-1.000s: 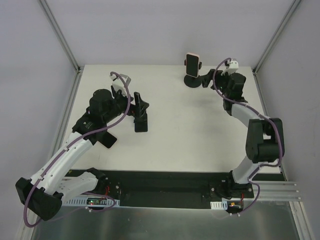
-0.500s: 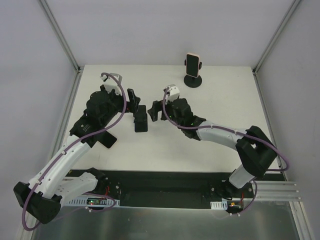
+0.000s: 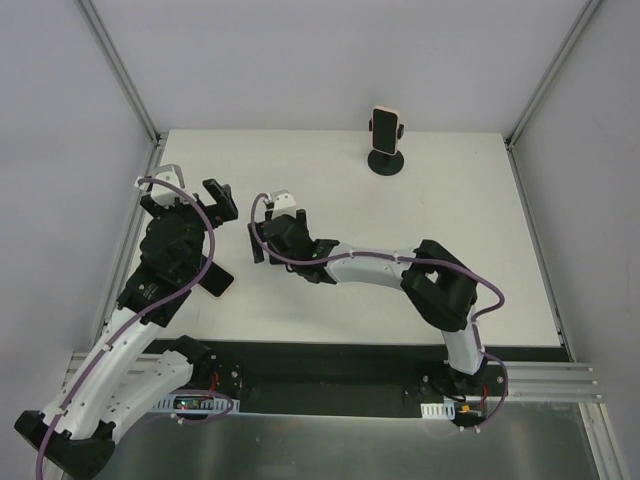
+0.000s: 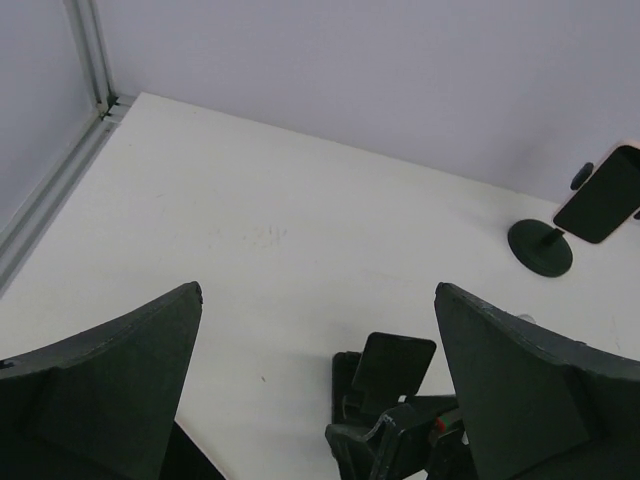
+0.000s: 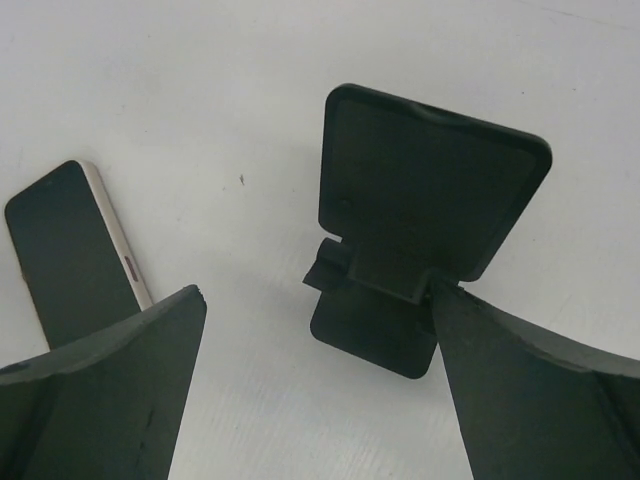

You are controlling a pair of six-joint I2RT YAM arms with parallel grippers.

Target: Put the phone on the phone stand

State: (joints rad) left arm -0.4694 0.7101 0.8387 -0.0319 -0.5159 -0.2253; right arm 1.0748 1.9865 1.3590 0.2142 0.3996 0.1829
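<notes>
Right wrist view shows the right gripper [image 5: 318, 292], jaws apart, above the folding phone stand [image 5: 430, 200], the phone [image 5: 60, 255] lying flat just left; the left gripper [image 4: 318, 290], also apart, should probably pinch its long edges.

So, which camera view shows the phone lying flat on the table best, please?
The right wrist view: the phone lies close, screen up, only its near end behind a finger. The top external view shows it small and dark beside the left arm. I cannot find it in the left wrist view.
</notes>
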